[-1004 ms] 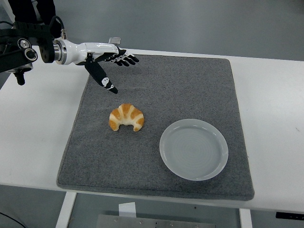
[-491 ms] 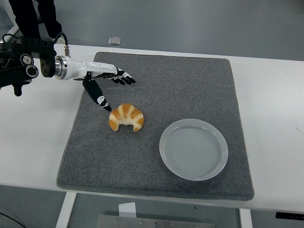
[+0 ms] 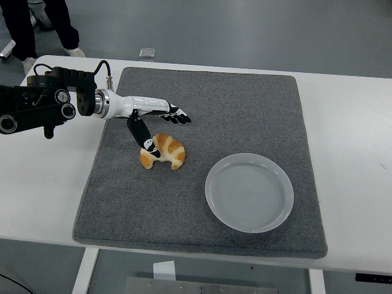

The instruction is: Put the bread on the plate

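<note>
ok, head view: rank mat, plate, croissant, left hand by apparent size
1. Mat, by far the largest.
2. Plate.
3. Left hand.
4. Croissant. The hand sits above the mat and nearer the camera, with fingers spread and thumb overlapping the croissant.

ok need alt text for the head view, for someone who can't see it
The robot's left hand, fingers spread, reaches in from the left over a croissant on a grey mat, thumb tip at the croissant. An empty pale plate sits on the mat to the croissant's right, on a white table; a person's legs show at top left.
</note>
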{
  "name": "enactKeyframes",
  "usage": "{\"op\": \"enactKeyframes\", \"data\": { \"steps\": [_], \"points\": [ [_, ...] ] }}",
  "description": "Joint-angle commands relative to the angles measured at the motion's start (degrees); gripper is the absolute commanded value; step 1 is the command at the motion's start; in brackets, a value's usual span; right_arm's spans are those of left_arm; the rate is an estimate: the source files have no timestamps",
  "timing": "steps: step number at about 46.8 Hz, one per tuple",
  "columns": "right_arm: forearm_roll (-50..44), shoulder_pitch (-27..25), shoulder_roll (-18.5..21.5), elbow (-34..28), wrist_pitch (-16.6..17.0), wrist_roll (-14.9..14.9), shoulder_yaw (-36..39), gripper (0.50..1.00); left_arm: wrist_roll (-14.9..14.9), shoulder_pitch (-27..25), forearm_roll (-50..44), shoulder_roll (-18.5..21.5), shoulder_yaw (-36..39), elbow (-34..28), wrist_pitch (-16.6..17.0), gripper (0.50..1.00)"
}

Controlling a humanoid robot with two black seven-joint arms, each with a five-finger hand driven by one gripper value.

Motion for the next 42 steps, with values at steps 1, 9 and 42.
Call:
{"op": "enactKeyframes", "data": {
  "steps": [1,9,42],
  "points": [
    [0.00,0.00,0.00,0.00,0.00,0.05,0.00,0.952,0.00,0.18,0.83,-0.23,0.92,-0.01,0.87,1.000],
    [0.00,0.00,0.00,0.00,0.00,0.05,0.00,0.952,0.00,0.36,1.18,-0.32,2.86,-0.01,2.37,1.000],
    [0.00,0.00,0.00,0.00,0.00,-0.04,0.00,0.954,-0.09,1.15,2.58,-1.90,3.56,-0.01,5.45,0.943]
  ]
}}
